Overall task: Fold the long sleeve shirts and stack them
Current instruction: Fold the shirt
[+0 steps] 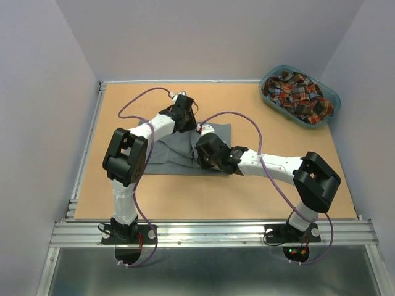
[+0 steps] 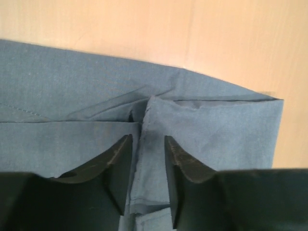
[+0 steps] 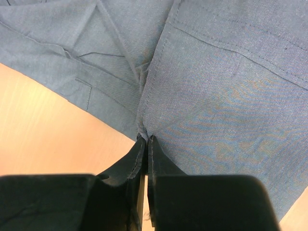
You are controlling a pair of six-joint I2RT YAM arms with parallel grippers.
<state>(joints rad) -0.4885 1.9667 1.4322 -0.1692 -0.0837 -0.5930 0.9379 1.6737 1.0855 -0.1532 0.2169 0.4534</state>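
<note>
The grey long sleeve shirt point(image 1: 165, 155) lies partly folded in the middle of the table. My left gripper point(image 1: 185, 121) hovers at its far edge. In the left wrist view the shirt point(image 2: 216, 130) fills most of the frame, and my left gripper point(image 2: 147, 139) stands open astride a narrow folded strip of cloth that neither jaw pinches. My right gripper point(image 1: 205, 158) is at the shirt's near right part. In the right wrist view that gripper point(image 3: 146, 137) is shut on a bunched edge of the grey shirt point(image 3: 216, 86). The plaid shirt point(image 1: 297, 92) lies crumpled in the basket.
The teal oval basket point(image 1: 334, 98) stands at the table's far right corner. The wooden table point(image 1: 247, 191) has a raised metal rail along its left and near edges. Purple cables loop from both arms over the shirt area.
</note>
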